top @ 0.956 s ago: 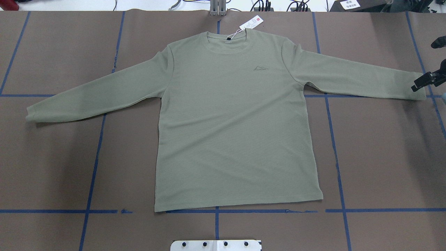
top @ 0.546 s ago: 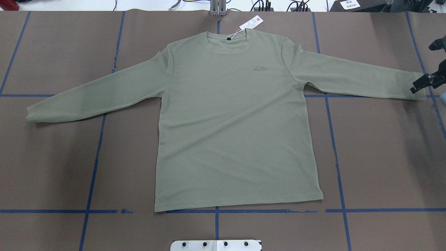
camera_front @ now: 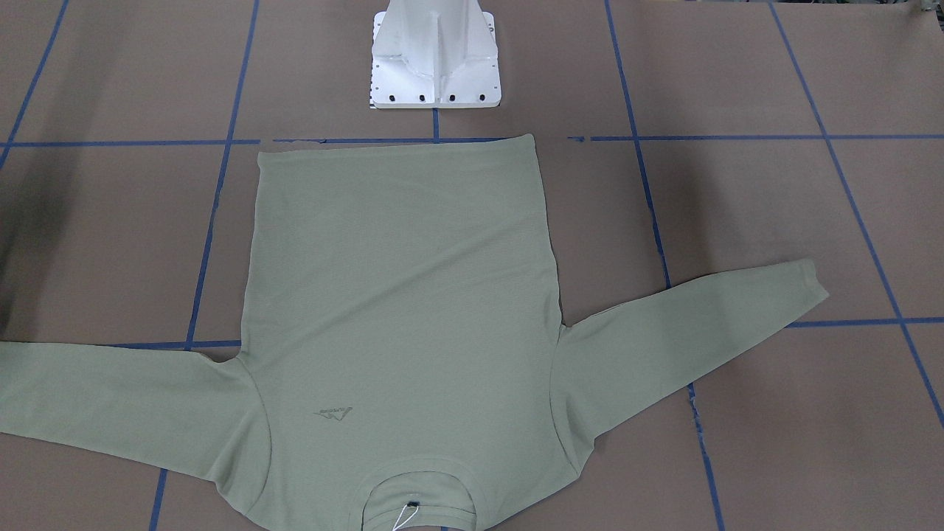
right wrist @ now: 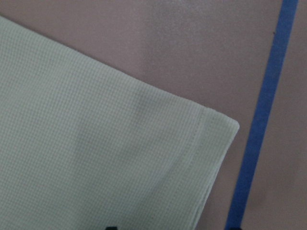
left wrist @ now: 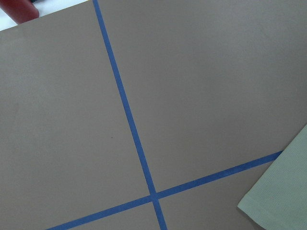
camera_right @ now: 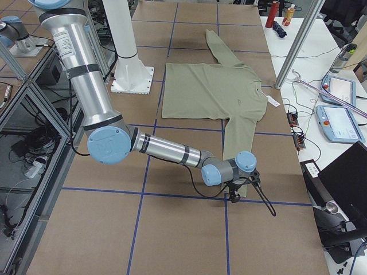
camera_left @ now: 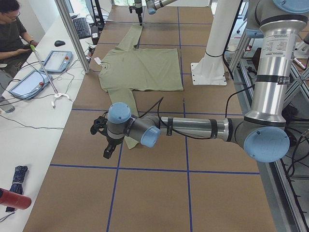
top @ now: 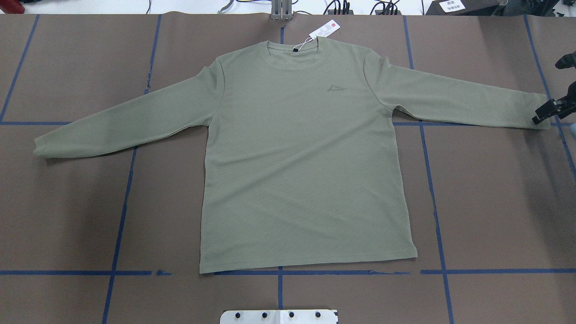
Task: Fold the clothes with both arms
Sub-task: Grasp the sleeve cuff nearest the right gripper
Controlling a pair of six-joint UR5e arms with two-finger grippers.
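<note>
The right end effector (top: 540, 116) hangs at the right sleeve cuff (right wrist: 211, 143); whether its jaws are spread I cannot tell, nor for the left end effector (camera_left: 107, 150) near the other cuff (left wrist: 283, 196). The shirt (top: 306, 171) lies flat on the worktop (top: 67, 216): light, limp knit, likely best pinched at cuffs.

I see the shirt (top: 297, 171) as matt cloth in a fine waffle knit, hems stitched. The bench (top: 495, 202) wears smooth, dull brown paper with blue tape (top: 67, 272) lines. The left arm (camera_left: 193, 128) looks satin metal, its joint caps (camera_left: 266, 144) glossy plastic.
</note>
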